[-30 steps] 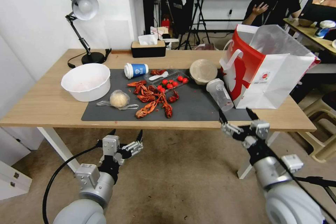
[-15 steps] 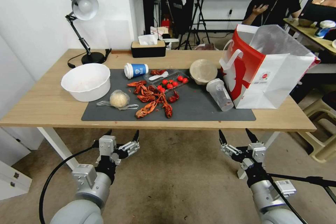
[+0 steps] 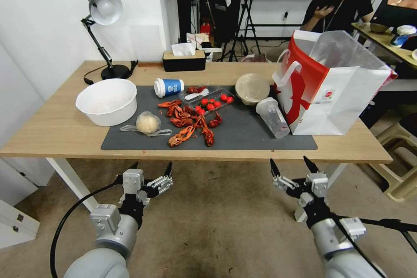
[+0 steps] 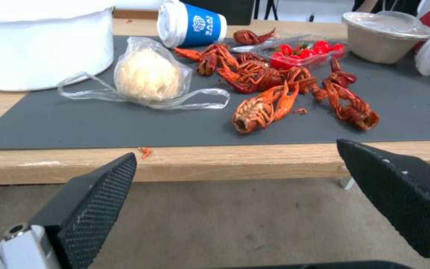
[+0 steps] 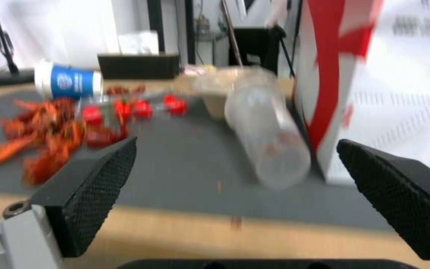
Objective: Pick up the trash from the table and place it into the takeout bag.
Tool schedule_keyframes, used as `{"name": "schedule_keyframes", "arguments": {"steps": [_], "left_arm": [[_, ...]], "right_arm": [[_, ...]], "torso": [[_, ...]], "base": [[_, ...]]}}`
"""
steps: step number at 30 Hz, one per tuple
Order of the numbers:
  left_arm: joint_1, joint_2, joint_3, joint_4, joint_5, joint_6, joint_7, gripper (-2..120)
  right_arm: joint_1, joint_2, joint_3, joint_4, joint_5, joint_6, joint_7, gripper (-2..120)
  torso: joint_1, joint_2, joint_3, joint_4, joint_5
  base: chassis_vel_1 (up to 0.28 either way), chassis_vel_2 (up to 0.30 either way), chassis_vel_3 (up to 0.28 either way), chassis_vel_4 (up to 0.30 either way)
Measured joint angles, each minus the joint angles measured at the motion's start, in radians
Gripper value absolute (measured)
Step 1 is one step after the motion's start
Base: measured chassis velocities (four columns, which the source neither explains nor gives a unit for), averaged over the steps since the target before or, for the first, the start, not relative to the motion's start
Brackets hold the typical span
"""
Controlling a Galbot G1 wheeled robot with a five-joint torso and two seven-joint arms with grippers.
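The trash lies on the dark mat [image 3: 243, 137] of the table [image 3: 52, 134]: a blue-and-white paper cup [image 3: 169, 87] on its side, red crayfish shells [image 3: 189, 124], a plastic-wrapped pale ball [image 3: 148, 122], a round lidded container [image 3: 252, 88] and a clear plastic cup [image 3: 273, 117] tipped over. The takeout bag [image 3: 330, 91] stands upright and open at the table's right end, right beside the clear cup. Both grippers hang in front of the table's front edge, holding nothing: the left gripper [image 3: 152, 166] open facing the shells [image 4: 259, 108], the right gripper [image 3: 289, 161] open facing the clear cup [image 5: 267, 138].
A white bowl [image 3: 107, 100] sits left of the mat, with a desk lamp [image 3: 104, 8] and a black tissue box [image 3: 183, 61] along the back edge. A clear tray of cherry tomatoes [image 3: 213, 103] lies among the shells. A stool [image 3: 402, 169] stands by the table's right end.
The right gripper has dropped a little in front of the table's front edge and stayed open. The left gripper has shifted slightly. Nothing on the table has moved.
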Motion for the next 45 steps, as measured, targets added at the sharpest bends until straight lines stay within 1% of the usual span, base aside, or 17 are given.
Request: {"name": "schedule_keyframes", "arguments": {"steps": [2, 4, 6, 10, 11, 13, 14, 15, 16, 17, 20, 21, 28, 34, 39, 45], "left_arm": [[0.002, -0.001, 0.000, 0.000, 0.003, -0.003, 0.001, 100], [0.002, -0.002, 0.000, 0.000, 0.004, -0.004, 0.001, 100], [0.005, -0.003, 0.001, -0.001, 0.006, -0.004, 0.002, 100], [0.006, -0.004, 0.001, -0.001, 0.008, -0.004, 0.003, 100], [0.006, -0.005, 0.001, -0.001, 0.009, -0.005, 0.003, 100], [0.010, -0.007, 0.000, -0.003, 0.011, -0.007, 0.002, 100], [0.010, -0.007, 0.000, -0.003, 0.011, -0.007, 0.002, 100], [0.013, -0.008, 0.000, -0.004, 0.012, -0.009, 0.002, 100], [0.014, -0.008, -0.002, -0.005, 0.013, -0.012, 0.002, 100], [0.014, -0.008, -0.002, -0.005, 0.013, -0.012, 0.002, 100], [0.015, -0.008, -0.003, -0.003, 0.013, -0.026, -0.006, 100], [0.015, -0.008, -0.003, -0.003, 0.013, -0.026, -0.006, 100], [0.016, -0.008, -0.002, 0.003, 0.012, -0.032, -0.009, 100], [0.013, -0.009, -0.001, 0.002, 0.012, -0.032, -0.009, 100], [0.016, -0.008, -0.002, 0.002, 0.012, -0.034, -0.010, 100], [0.016, -0.008, -0.002, 0.003, 0.012, -0.035, -0.011, 100]], "right_arm": [[0.083, -0.047, -0.002, -0.035, 0.054, -0.020, -0.008, 100], [0.096, -0.054, -0.003, -0.041, 0.062, -0.023, -0.009, 100], [0.158, -0.087, -0.012, -0.070, 0.097, -0.043, -0.014, 100], [0.205, -0.111, -0.021, -0.092, 0.124, -0.060, -0.020, 100], [0.243, -0.132, -0.027, -0.112, 0.153, -0.076, -0.038, 100], [0.340, -0.178, -0.059, -0.159, 0.210, -0.120, -0.071, 100], [0.340, -0.178, -0.059, -0.159, 0.210, -0.120, -0.071, 100], [0.385, -0.191, -0.081, -0.180, 0.216, -0.131, -0.076, 100], [0.421, -0.199, -0.100, -0.199, 0.218, -0.145, -0.076, 100], [0.421, -0.199, -0.100, -0.199, 0.218, -0.145, -0.076, 100], [0.501, -0.214, -0.141, -0.243, 0.214, -0.189, -0.076, 100], [0.501, -0.214, -0.141, -0.243, 0.214, -0.189, -0.076, 100], [0.576, -0.237, -0.172, -0.311, 0.228, -0.265, -0.089, 100], [0.594, -0.237, -0.201, -0.337, 0.227, -0.280, -0.086, 100], [0.608, -0.222, -0.227, -0.355, 0.223, -0.313, -0.058, 100], [0.615, -0.211, -0.241, -0.362, 0.212, -0.325, -0.040, 100]], "torso": [[0.000, 0.000, 0.000, 0.0001, 0.0002], [0.000, 0.000, 0.000, 0.0001, 0.0001], [0.000, 0.000, 0.000, 0.0000, 0.0001], [0.000, 0.000, 0.000, 0.0000, 0.0002], [0.000, 0.000, 0.000, 0.0001, -0.0001], [0.000, 0.000, 0.000, -0.0005, 0.0000], [0.000, 0.000, 0.000, -0.0005, 0.0000], [0.000, 0.000, 0.000, 0.0000, 0.0000], [0.000, 0.000, 0.000, 0.0000, 0.0000], [0.000, 0.000, 0.000, 0.0000, 0.0000], [0.000, 0.000, 0.000, 0.0001, 0.0001], [0.000, 0.000, 0.000, 0.0001, 0.0001], [0.000, 0.000, 0.000, -0.0002, 0.0000], [0.000, 0.000, 0.000, -0.0002, -0.0001], [0.000, 0.000, 0.000, -0.0001, -0.0001], [0.000, 0.000, 0.000, -0.0001, 0.0000]], "base": [[0.000, 0.000, 0.000, 0.000], [0.000, 0.000, 0.000, 0.000], [0.000, 0.000, 0.000, 0.000], [0.000, 0.000, 0.000, 0.000], [0.000, 0.000, 0.000, 0.000], [0.000, 0.000, 0.000, 0.000], [0.000, 0.000, 0.000, 0.000], [0.000, 0.000, 0.000, 0.000], [0.000, 0.000, 0.000, 0.000], [0.000, 0.000, 0.000, 0.000], [0.000, 0.000, 0.000, 0.000], [0.000, 0.000, 0.000, 0.000], [0.000, 0.000, 0.000, 0.000], [0.000, 0.000, 0.000, 0.000], [0.000, 0.000, 0.000, 0.000], [0.000, 0.000, 0.000, 0.000]]}}
